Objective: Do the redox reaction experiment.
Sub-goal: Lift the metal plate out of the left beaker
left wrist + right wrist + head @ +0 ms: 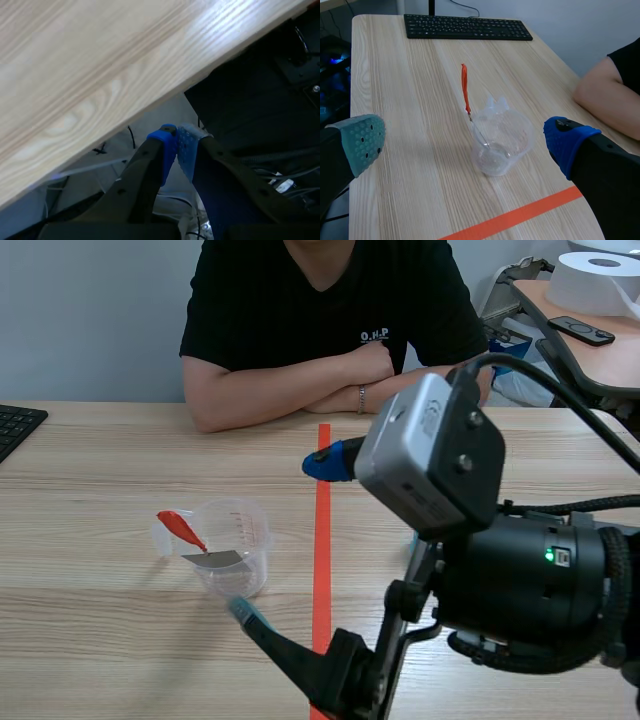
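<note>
A clear plastic beaker [237,543] stands left of the table's middle, with an orange-handled spatula [180,528] leaning in it. My right arm comes in large from the right, and its gripper [283,536] stands open just beside and above the beaker. In the right wrist view the beaker [501,142] and spatula [465,90] lie ahead, between the teal pad [365,142] and the blue pad [567,142], which touch neither. My left gripper [176,145] is shut on nothing, off the table's edge [150,95], over cables below. The left arm is hidden in the scene view.
A person sits across the table with folded arms [330,385], a forearm [607,95] showing near my blue pad. A black keyboard [15,425] [467,27] lies at the far left. The orange tape line [322,540] runs down the middle. A side table [590,350] with a white roll stands back right.
</note>
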`<state>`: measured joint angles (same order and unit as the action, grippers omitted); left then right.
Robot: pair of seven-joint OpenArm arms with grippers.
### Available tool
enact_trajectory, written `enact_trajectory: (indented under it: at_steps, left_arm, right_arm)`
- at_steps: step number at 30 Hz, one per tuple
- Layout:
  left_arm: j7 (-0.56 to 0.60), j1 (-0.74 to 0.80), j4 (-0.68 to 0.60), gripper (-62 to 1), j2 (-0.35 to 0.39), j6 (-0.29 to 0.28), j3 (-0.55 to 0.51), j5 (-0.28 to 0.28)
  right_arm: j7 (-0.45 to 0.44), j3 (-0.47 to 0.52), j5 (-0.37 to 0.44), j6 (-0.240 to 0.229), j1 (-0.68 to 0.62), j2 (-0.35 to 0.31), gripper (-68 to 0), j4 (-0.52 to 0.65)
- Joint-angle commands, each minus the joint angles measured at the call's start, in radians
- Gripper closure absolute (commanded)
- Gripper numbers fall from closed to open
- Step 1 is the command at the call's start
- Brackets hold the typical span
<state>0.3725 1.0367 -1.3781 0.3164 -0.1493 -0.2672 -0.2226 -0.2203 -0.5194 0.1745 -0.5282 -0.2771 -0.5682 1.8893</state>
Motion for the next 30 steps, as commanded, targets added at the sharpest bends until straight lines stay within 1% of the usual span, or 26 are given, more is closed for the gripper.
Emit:
enact_trajectory:
  at_steps: [1,3,6,9,13,15,17,22,26,28,29,30]
  left_arm:
    - [0.013,0.021,-0.006,-4.0,0.000,0.005,0.001,0.024]
    - [0.013,0.021,0.005,-4.0,0.000,0.005,0.001,0.030]
    - [0.011,0.021,0.006,-4.0,0.000,0.005,0.000,0.069]
    - [0.008,0.021,0.005,-4.0,0.003,0.005,-0.005,0.097]
    - [0.006,0.021,0.005,-4.0,0.002,0.000,-0.004,0.188]
    - [0.005,0.018,0.005,-4.0,0.002,-0.002,-0.004,0.235]
    - [0.004,0.015,0.005,-4.0,0.003,-0.002,-0.004,0.269]
    - [0.005,0.007,0.005,-4.0,0.003,-0.002,-0.004,0.280]
    - [0.006,0.007,0.005,-4.0,0.003,-0.003,-0.004,0.280]
    - [0.010,0.007,0.005,-4.1,0.002,-0.003,-0.003,0.284]
    - [0.017,0.008,0.005,-4.1,0.002,-0.003,-0.003,0.284]
    - [0.024,0.008,0.005,-4.1,0.002,-0.004,-0.003,0.284]
  right_arm:
    - [-0.011,-0.010,0.012,0.016,0.034,-0.002,-67.9,-0.015]
    - [-0.011,-0.039,0.012,0.016,0.070,0.013,-67.9,-0.039]
    - [-0.010,-0.079,0.012,0.016,0.118,0.046,-67.9,-0.079]
    - [0.002,-0.113,0.011,0.016,0.166,0.088,-67.9,-0.122]
    - [0.030,-0.162,-0.008,0.016,0.232,0.145,-67.9,-0.181]
    - [0.050,-0.187,-0.014,0.023,0.264,0.172,-67.9,-0.211]
    - [0.062,-0.211,-0.014,0.038,0.293,0.196,-67.9,-0.241]
    - [0.083,-0.251,-0.014,0.069,0.351,0.251,-67.9,-0.304]
    - [0.115,-0.263,-0.014,0.069,0.377,0.287,-67.9,-0.338]
    - [0.129,-0.264,-0.014,0.076,0.378,0.295,-67.9,-0.341]
    - [0.129,-0.264,-0.014,0.076,0.377,0.296,-66.5,-0.341]
    - [0.129,-0.264,-0.014,0.076,0.377,0.296,-62.8,-0.341]
